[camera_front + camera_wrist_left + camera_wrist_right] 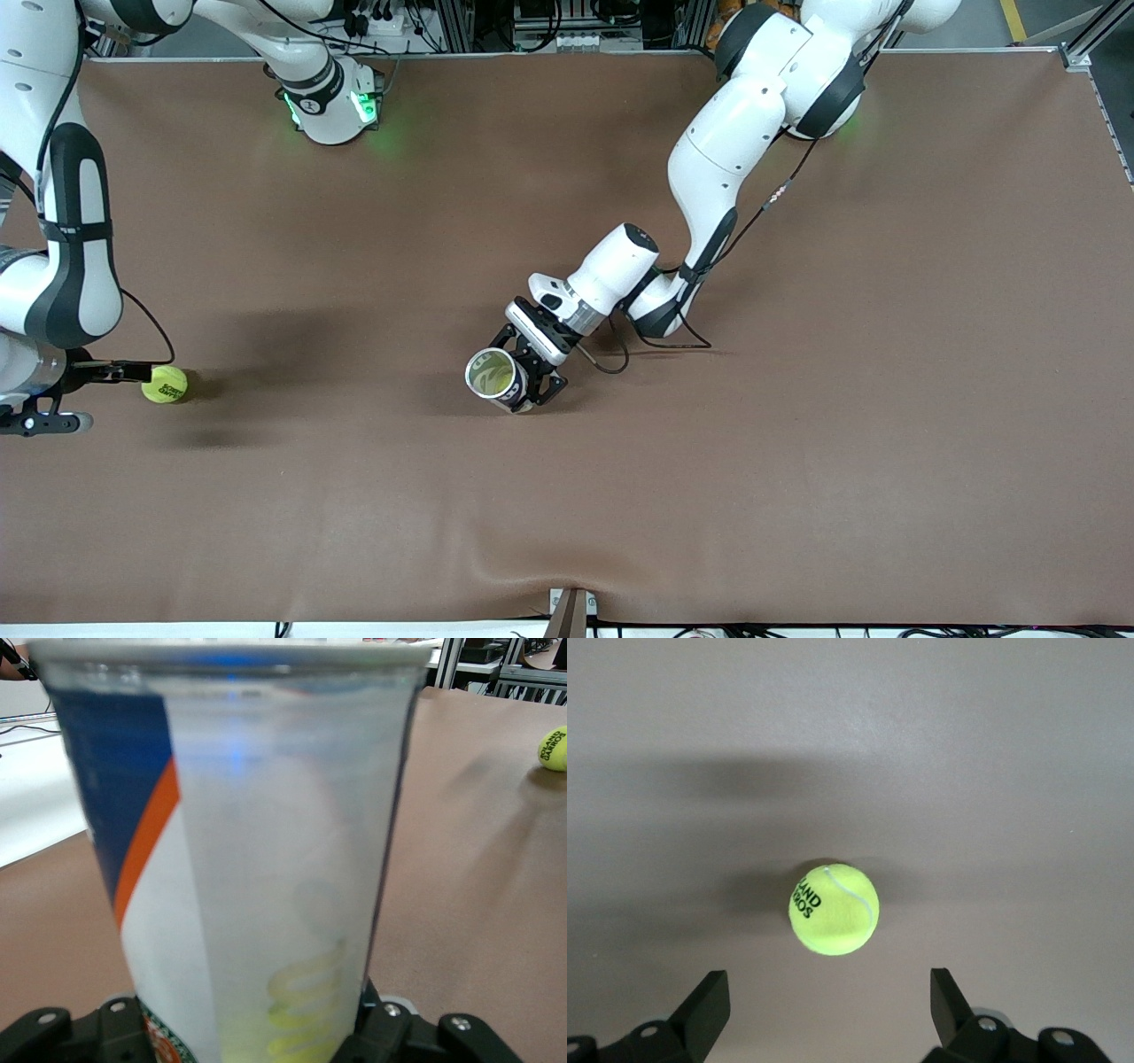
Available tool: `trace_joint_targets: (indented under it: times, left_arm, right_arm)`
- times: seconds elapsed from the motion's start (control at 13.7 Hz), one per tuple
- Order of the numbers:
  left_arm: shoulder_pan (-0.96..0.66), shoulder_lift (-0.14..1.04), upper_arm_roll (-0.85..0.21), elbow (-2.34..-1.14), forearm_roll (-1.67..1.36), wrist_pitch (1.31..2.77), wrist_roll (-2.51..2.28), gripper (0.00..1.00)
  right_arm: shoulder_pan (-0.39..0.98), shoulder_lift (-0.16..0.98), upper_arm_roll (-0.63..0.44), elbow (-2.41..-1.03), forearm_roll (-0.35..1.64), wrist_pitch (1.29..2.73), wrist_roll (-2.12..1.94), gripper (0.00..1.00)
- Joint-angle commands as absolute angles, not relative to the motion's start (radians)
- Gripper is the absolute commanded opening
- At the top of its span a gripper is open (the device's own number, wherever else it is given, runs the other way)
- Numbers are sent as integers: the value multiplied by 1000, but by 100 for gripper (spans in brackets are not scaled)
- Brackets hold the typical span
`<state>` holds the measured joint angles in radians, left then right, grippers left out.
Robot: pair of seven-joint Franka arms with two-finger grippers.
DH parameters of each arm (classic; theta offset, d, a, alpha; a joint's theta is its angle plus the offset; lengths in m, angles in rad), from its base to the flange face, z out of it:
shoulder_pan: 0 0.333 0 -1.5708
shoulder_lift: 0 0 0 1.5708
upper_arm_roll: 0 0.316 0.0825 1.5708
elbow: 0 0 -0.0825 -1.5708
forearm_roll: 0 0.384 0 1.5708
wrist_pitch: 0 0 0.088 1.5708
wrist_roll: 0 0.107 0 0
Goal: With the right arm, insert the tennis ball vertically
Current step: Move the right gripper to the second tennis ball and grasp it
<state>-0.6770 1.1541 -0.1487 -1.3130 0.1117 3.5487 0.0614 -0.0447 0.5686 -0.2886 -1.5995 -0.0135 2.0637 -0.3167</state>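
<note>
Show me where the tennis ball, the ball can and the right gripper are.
tennis ball (834, 908): right wrist view, middle of the felt.
ball can (493, 374): front view, open mouth.
right gripper (829, 1003): right wrist view, open, midway between fingertips.

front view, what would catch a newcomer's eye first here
Likely the bright yellow tennis ball lying on the brown table toward the right arm's end, with the open right gripper just above it, not touching. Next, the clear tube near the table's middle, held by the left gripper with its open mouth up and tilted toward the front camera.
</note>
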Motion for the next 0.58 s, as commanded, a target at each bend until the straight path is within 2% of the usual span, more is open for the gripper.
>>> trace_joint_targets:
  times: [0.0,0.51]
  left_arm:
    - [-684,1158,-143,-1295,94,3554,54,78]
    - [-684,1158,-144,-1299,94,3554,52,78]
  right_arm:
    - [-58,572,-272,-1638,-26,2118,-356,100]
    - [-97,646,-262,-1706,6,2293,-439,100]
